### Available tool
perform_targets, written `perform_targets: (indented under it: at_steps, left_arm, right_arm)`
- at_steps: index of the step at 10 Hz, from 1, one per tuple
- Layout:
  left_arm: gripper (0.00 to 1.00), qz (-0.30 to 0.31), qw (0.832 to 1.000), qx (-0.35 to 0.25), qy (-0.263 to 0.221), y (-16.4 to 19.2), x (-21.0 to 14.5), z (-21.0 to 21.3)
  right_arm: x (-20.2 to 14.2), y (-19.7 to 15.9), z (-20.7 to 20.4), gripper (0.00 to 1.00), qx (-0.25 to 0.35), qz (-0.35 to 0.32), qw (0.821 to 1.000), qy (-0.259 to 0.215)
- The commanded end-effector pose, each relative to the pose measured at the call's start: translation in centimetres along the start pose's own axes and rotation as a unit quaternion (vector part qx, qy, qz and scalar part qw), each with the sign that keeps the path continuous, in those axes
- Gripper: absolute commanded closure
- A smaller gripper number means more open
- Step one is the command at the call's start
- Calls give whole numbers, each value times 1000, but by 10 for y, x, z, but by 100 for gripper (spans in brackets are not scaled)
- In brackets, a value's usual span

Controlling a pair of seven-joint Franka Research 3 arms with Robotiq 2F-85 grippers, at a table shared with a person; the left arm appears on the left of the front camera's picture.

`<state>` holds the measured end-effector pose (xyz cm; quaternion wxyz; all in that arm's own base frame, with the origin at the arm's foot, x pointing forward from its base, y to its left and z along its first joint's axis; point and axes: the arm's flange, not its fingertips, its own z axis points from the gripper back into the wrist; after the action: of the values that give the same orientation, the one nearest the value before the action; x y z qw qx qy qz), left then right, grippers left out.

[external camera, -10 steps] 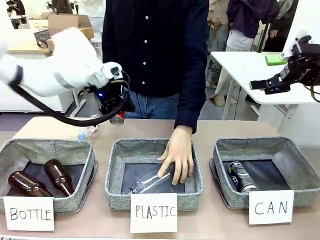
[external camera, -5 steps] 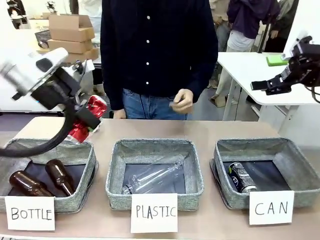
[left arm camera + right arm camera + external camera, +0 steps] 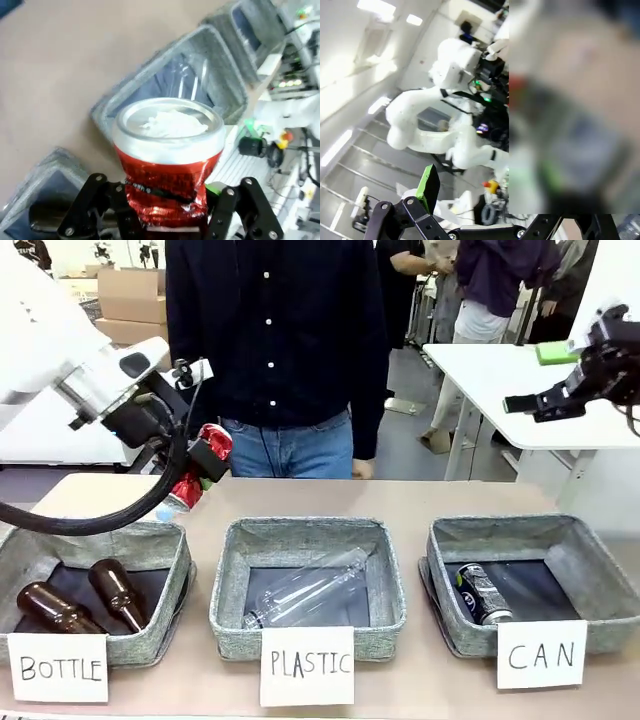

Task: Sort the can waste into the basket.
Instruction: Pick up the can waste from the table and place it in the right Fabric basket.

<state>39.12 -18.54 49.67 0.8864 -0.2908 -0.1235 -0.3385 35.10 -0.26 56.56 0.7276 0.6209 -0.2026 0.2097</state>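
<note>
The left gripper (image 3: 198, 462) is clenched on the red can (image 3: 214, 439), its two black fingers pressing the dented middle. In the left wrist view the same gripper (image 3: 167, 202) pinches the crumpled red wall of the can (image 3: 167, 145), whose silver end faces the camera. The can hangs tilted in the air over the left part of the tabletop (image 3: 420, 498), above the far rim of the BOTTLE basket (image 3: 150, 540). Just below it, at that rim, is a small bit of clear plastic with a blue tip (image 3: 162, 511); what it is cannot be told.

The right gripper (image 3: 530, 405) is raised well off the tabletop beyond its right edge. Its jaws stand apart with nothing between them.

Three grey baskets sit in a row along the near edge of the tabletop, each with one white card. The BOTTLE basket, at the near left corner, holds two brown glass bottles (image 3: 118, 592). The PLASTIC basket (image 3: 228, 570), in the middle, holds one clear plastic bottle (image 3: 305, 592). The CAN basket (image 3: 590, 560), at the near right corner, holds one black can (image 3: 483, 592), lying at the left side of its dark floor. That makes two cans: one gripped, one in its basket.

One person (image 3: 270, 340) in a dark shirt stands at the far edge.
</note>
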Motion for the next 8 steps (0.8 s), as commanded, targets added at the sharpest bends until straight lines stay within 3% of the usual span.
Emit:
perform_targets:
  at_steps: [1,2,3,4,5,6,7,8]
  left_arm:
    - [100,-131,991,-13,3,-52,55,-39]
    - [100,-210,978,-14,16,-98,86,-61]
    - [100,-309,951,-11,28,-158,109,-81]
    - [100,-383,923,10,29,-205,122,-103]
    - [100,-427,904,11,31,-237,138,-129]
    - [100,-441,897,8,15,-258,156,-161]
    - [100,-430,902,-23,20,-271,176,-206]
    - [100,-424,905,-24,26,-274,186,-244]
  right_arm:
    - [-6,58,53,0,-170,63,983,-15]
    - [-24,70,106,0,-277,65,956,-69]
    - [-58,79,164,0,-348,35,929,-121]
    - [-94,83,193,0,-390,12,911,-136]
    - [-130,81,206,0,-412,-5,904,-115]
    - [-157,74,212,0,-390,-29,910,-135]
    - [-111,102,213,0,-368,39,921,-119]
    - [-111,102,213,0,-368,39,921,-119]
